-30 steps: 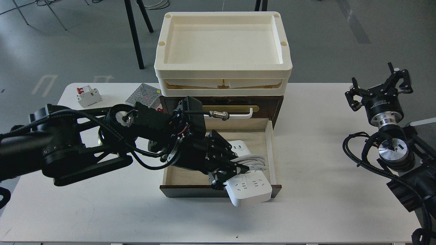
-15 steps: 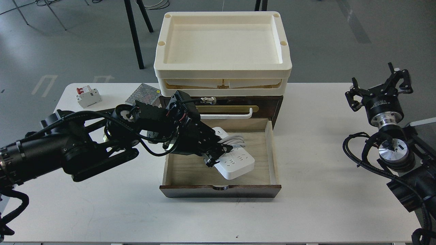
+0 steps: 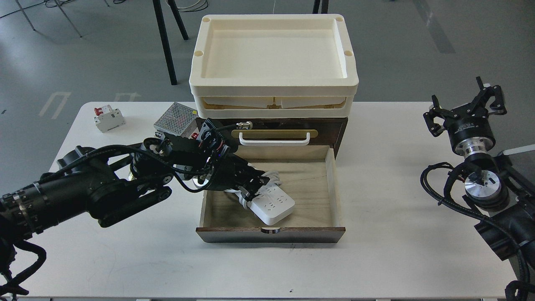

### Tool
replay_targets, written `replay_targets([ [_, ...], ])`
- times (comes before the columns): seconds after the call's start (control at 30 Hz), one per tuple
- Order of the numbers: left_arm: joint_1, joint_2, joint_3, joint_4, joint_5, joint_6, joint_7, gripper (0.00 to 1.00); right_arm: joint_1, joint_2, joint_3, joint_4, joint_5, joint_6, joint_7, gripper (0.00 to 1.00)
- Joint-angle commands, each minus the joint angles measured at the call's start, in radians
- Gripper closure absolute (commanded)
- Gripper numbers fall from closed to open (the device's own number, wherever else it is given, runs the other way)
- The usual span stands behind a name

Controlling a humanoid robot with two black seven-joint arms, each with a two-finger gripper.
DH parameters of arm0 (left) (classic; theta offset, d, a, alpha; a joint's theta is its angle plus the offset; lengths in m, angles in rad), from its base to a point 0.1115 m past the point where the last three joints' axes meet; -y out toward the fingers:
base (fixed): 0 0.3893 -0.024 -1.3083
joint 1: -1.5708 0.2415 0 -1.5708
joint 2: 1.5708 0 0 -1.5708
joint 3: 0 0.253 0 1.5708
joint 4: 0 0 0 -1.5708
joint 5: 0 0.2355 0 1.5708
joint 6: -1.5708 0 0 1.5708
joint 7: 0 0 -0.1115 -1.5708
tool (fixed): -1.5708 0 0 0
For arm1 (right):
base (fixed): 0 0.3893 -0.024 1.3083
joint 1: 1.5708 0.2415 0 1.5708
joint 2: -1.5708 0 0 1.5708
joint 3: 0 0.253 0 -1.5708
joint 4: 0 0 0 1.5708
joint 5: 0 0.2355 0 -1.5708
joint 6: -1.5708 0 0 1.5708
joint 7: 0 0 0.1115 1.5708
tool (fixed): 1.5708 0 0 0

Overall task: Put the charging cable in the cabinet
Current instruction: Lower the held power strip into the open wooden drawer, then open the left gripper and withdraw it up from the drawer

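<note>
The charging cable [image 3: 272,204], a white power strip with its cord wrapped around it, lies tilted inside the open bottom drawer [image 3: 317,192] of the dark brown cabinet [image 3: 271,235], in the drawer's left half. My left gripper [image 3: 252,189] reaches into the drawer from the left and is opening at the strip's far left end. My right gripper [image 3: 464,106] is open and empty, raised over the table's right edge, far from the cabinet.
Cream trays [image 3: 273,90] are stacked on the cabinet. A white handle [image 3: 273,141] sits on the upper drawer front. A perforated metal box [image 3: 175,118] and a small white circuit breaker [image 3: 108,118] lie at the back left of the white table [image 3: 376,259].
My left gripper has carried the power strip from above the drawer's front right edge back, left and down into the drawer. The right arm has not moved.
</note>
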State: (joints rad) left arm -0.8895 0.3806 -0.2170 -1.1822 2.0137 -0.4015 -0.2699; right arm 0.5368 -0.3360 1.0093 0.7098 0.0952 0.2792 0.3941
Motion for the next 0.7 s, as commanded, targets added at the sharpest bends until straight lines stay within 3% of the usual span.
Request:
replay_targets([
  [0.0, 0.003, 0.000, -0.010, -0.016, -0.010, 0.058, -0.011, 0.26, 0.000, 0.000, 0.000, 0.000, 0.000, 0.000, 0.000, 0.00],
  [0.1, 0.009, 0.009, -0.080, -0.088, -0.108, 0.075, -0.011, 0.18, 0.000, 0.000, 0.000, 0.000, 0.001, 0.000, 0.000, 0.00],
  [0.2, 0.038, 0.015, -0.198, -0.160, -0.376, 0.073, -0.012, 0.13, 0.000, 0.000, 0.000, 0.000, 0.000, 0.000, 0.000, 0.00],
  [0.3, 0.052, 0.021, -0.321, -0.197, -0.693, 0.067, -0.011, 0.02, 0.000, 0.000, 0.000, 0.000, 0.000, 0.000, 0.000, 0.00],
  [0.5, 0.101, 0.017, -0.657, -0.183, -1.198, -0.087, 0.001, 0.00, 0.000, 0.000, 0.000, 0.002, 0.001, 0.008, -0.001, 0.00],
  [0.67, 0.159, 0.021, -0.853, -0.108, -1.452, -0.087, -0.003, 0.00, 0.002, 0.000, 0.002, 0.000, 0.001, 0.006, -0.001, 0.00],
])
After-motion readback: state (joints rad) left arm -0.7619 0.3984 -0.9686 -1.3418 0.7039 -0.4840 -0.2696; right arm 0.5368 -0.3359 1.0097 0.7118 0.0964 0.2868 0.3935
